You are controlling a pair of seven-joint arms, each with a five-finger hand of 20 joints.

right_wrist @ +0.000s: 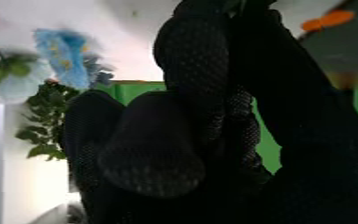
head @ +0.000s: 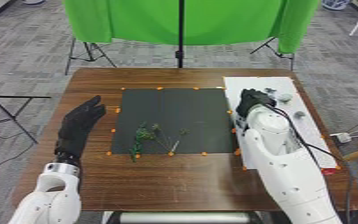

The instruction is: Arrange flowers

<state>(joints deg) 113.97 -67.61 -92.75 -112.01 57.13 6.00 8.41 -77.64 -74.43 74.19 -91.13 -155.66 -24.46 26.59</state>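
Left hand relaxed, nearly straight; right hand curled narrow, anything in its grasp unclear.

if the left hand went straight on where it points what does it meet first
Probably nothing on the table: the left hand points forward, passing left of the dark mat. Beyond the far edge, a black stand leg or the green cloth may come first, but depth is unclear.

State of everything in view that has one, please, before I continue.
Dark rectangular mat: flat.
White rectangular sheet: flat.
Thin green stems: lying loose on the mat.
Blue ruffled flower: not held.
Black-gloved left hand: open, left of the mat.
Black-gloved right hand: at the sheet; grip unclear.
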